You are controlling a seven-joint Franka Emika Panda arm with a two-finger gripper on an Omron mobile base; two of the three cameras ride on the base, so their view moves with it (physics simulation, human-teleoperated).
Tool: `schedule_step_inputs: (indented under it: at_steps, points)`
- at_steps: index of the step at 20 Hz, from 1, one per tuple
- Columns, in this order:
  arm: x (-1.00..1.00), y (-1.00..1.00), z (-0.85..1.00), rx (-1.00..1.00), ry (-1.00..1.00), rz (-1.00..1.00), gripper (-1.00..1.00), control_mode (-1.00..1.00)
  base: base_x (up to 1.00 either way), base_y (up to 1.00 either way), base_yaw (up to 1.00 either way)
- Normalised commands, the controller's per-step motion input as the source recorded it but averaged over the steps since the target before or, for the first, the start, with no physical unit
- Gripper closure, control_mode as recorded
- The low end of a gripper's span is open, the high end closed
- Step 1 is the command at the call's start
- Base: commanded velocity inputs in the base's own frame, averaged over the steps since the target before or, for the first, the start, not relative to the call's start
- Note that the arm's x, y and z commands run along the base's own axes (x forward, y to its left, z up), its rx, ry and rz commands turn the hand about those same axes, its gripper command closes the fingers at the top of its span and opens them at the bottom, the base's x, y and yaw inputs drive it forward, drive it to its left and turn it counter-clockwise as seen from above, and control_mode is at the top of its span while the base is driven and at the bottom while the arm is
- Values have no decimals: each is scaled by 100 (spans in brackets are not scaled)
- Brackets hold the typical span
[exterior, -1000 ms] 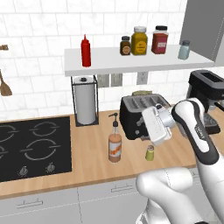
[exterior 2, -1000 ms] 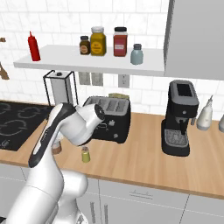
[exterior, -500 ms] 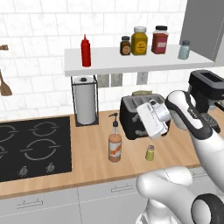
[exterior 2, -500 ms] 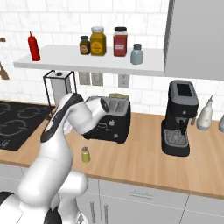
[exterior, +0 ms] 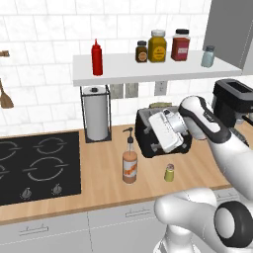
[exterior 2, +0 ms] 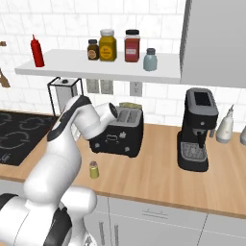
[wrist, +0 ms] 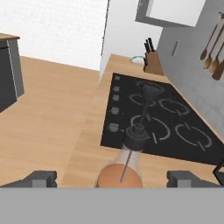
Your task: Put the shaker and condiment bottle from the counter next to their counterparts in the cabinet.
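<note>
The condiment bottle (exterior: pixel 130 166), clear with orange-brown sauce and a black pour spout, stands on the wooden counter (exterior: pixel 99 178) right of the stovetop. The tiny yellow-green shaker (exterior: pixel 169 173) (exterior 2: pixel 93 169) stands a little to its right. My gripper (exterior: pixel 153 143) hangs open in front of the toaster, above and to the right of the bottle. In the hand view the bottle (wrist: pixel 124 168) sits low between the spread fingertips (wrist: pixel 41 178), seen from above. On the white shelf (exterior: pixel 148 69) stand the red squeeze bottle (exterior: pixel 97 58) and the pale blue-grey shaker (exterior: pixel 208 56).
A black toaster (exterior 2: pixel 120 132) stands behind my hand, with a paper towel holder (exterior: pixel 96 113) to its left. The black stovetop (exterior: pixel 34 165) fills the counter's left. A coffee machine (exterior 2: pixel 196 129) stands to the right. Three spice jars (exterior: pixel 158 46) share the shelf's middle.
My hand has shifted left and slightly up, closer to the condiment bottle, while the forearm swung up. The jaws stayed open. Bottle and shaker have not moved.
</note>
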Motion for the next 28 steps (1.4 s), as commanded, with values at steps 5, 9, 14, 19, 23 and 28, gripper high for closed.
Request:
schedule_step_inputs:
  at_steps: [5,9,14,19,23,28]
  points:
    - [0,17,-15,0,-3,-3,-100,-100,0,0,0]
    - [0,32,-8,0,-3,-13,-100,-100,0,0,0]
    - [25,14,0,1,4,-7,-100,-100,0,0,0]
    - [4,0,0,-1,14,0,-100,-100,0,0,0]
    - [12,1,0,0,7,0,-100,-100,0,0,0]
    - [9,16,0,0,2,0,-100,-100,0,0,0]
